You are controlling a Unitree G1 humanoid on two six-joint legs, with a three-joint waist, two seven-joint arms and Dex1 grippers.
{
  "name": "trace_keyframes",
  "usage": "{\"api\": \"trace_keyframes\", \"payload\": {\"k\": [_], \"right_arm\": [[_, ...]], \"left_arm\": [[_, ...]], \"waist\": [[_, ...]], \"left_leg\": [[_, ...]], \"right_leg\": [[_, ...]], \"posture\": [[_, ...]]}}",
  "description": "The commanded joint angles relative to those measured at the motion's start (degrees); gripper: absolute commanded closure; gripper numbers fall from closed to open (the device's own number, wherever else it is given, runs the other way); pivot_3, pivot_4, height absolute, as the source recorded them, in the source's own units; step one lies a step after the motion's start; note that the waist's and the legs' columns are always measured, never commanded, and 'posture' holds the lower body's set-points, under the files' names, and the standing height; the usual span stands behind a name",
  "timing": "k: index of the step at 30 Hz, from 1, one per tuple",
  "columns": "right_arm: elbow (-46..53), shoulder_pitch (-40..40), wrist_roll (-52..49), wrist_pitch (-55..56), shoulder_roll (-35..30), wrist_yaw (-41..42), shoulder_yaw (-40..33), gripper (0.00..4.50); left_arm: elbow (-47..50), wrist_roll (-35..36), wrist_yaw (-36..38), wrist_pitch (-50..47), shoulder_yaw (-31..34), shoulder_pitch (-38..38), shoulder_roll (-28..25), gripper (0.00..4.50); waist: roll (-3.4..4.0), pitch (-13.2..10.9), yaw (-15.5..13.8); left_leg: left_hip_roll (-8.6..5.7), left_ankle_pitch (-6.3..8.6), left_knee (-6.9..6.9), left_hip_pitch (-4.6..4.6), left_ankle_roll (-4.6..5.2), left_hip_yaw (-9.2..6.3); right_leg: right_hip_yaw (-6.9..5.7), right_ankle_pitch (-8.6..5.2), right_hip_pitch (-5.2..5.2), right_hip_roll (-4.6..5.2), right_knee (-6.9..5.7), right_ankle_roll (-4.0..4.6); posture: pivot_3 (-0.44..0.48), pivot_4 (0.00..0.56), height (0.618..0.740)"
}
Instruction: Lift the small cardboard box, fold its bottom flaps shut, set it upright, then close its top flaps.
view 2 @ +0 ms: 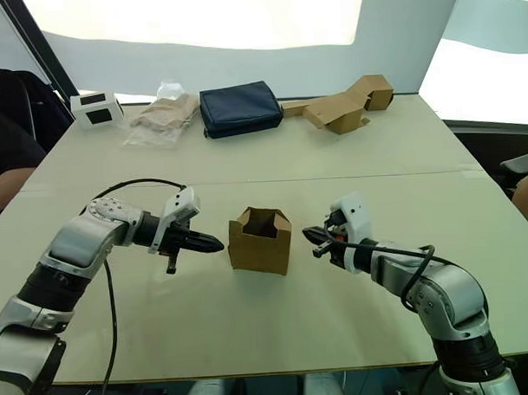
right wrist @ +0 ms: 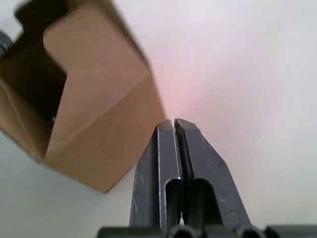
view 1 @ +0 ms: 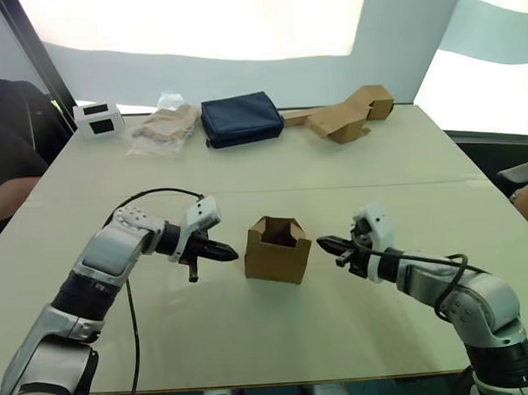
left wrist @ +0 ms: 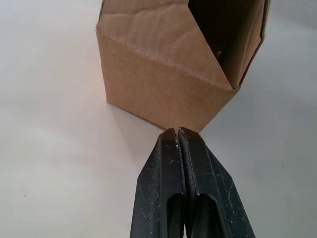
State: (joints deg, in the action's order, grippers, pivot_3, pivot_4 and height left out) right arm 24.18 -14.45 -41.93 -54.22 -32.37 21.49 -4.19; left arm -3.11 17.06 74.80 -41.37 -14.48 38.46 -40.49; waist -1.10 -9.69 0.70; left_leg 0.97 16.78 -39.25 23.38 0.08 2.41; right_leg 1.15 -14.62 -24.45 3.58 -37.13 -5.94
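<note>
table [view 1: 277, 336]: pale beige | wall [view 1: 397, 45]: grey-blue | light: bright overhead

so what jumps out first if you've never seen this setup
The small cardboard box sits at the table's near middle, top flaps open. The left tool and right tool flank it, both shut, apart from it. A navy pouch lies at the far edge.

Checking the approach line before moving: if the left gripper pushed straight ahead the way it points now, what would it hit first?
Most likely the small cardboard box. The left gripper, fingers shut, points at the box's near side, and its wrist view shows the tips aimed at a lower corner edge, so it may only clip it.
</note>
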Motion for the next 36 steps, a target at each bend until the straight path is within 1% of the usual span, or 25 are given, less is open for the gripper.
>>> {"api": "trace_keyframes", "payload": {"k": [1,3,5,10,13,15,22,29,33,36], "right_arm": [[2.33,-1.62,-2.24,4.79,2.31,3.63,-2.32,4.5],[2.69,-2.34,-2.85,5.07,4.11,4.26,-0.66,4.5],[2.4,-2.64,-1.54,5.71,5.13,5.21,1.82,4.5],[-3.32,-2.51,3.34,9.25,7.32,9.45,9.07,4.5],[-6.95,-1.92,7.35,11.68,6.71,11.62,12.38,4.5],[-7.94,-1.76,8.75,12.98,6.41,12.58,12.97,4.5],[-9.73,-3.17,9.16,14.49,6.52,14.16,10.57,4.5],[-12.12,-4.45,9.1,15.25,5.76,16.28,9.54,4.5],[-10.75,-5.2,5.08,13.31,6.26,17.25,6.78,4.5],[-7.82,-6.38,-0.4,10.5,7.21,16.51,2.52,4.5]], "left_arm": [[-0.11,5.86,-0.81,-2.94,6.39,5.22,1.94,4.46],[-2.54,6.85,-3.2,-4.45,7.61,7.81,4.13,4.46],[-3.28,7.28,-3.58,-4.99,7.36,8.41,5.32,4.46],[-4.93,5.03,-4.54,-3.13,2.17,5.68,9.26,4.46],[-5.74,2.7,-4.94,-1.3,-0.68,3.28,9.61,4.46],[-4.74,2.6,-4.97,-1.69,-1.38,2.35,9.04,4.46],[1.73,5.22,-4.87,-6.01,-0.55,-0.29,6.77,4.46],[5.75,8.35,-8.04,-11.24,1.61,-1.32,6.75,4.46],[5.67,10.92,-10.17,-12.99,4.76,0.98,7.72,4.46],[4.76,13.6,-10.88,-13.54,8.91,3.63,7.86,4.46]], "waist": [[0.0,0.0,-0.06],[0.0,0.0,-0.02],[0.0,0.0,0.0],[0.02,0.03,0.13],[0.02,0.03,0.19],[-0.06,0.09,0.1],[-0.04,0.11,0.19],[-0.04,0.11,0.12],[-0.04,0.1,0.09],[-0.06,0.09,-0.07]], "left_leg": [[0.0,0.0,0.0,0.0,0.0,-0.01],[-0.01,0.0,0.0,0.0,0.01,0.0],[-0.01,0.0,0.0,0.0,0.0,-0.02],[-0.02,0.0,0.01,-0.04,0.0,0.0],[-0.02,0.0,0.0,-0.03,0.0,0.02],[-0.02,-0.01,0.0,-0.05,-0.01,0.0],[0.0,-0.03,0.0,-0.24,-0.06,-0.01],[-0.01,-0.04,0.0,-0.24,-0.07,0.0],[-0.01,-0.04,0.0,-0.24,-0.07,-0.01],[0.0,-0.05,-0.01,-0.21,-0.08,-0.02]], "right_leg": [[-0.01,0.0,0.0,-0.01,0.0,0.0],[-0.01,0.0,0.0,0.0,0.01,-0.01],[-0.03,0.0,0.0,-0.02,-0.01,-0.01],[0.0,0.0,0.01,-0.02,-0.04,-0.02],[0.0,0.0,0.0,-0.02,-0.04,-0.01],[-0.01,0.0,0.02,-0.01,-0.05,-0.01],[0.03,0.0,0.17,-0.02,-0.1,0.0],[0.05,0.0,0.18,-0.01,-0.09,0.0],[0.05,0.0,0.18,-0.01,-0.1,0.0],[0.05,0.01,0.17,0.01,-0.09,0.0]], "posture": [[0.0,0.15,0.74],[0.0,0.15,0.74],[0.0,0.15,0.74],[0.0,0.15,0.74],[0.0,0.15,0.74],[0.0,0.15,0.74],[0.0,0.15,0.74],[0.0,0.15,0.74],[0.0,0.15,0.74],[0.0,0.15,0.74]]}}
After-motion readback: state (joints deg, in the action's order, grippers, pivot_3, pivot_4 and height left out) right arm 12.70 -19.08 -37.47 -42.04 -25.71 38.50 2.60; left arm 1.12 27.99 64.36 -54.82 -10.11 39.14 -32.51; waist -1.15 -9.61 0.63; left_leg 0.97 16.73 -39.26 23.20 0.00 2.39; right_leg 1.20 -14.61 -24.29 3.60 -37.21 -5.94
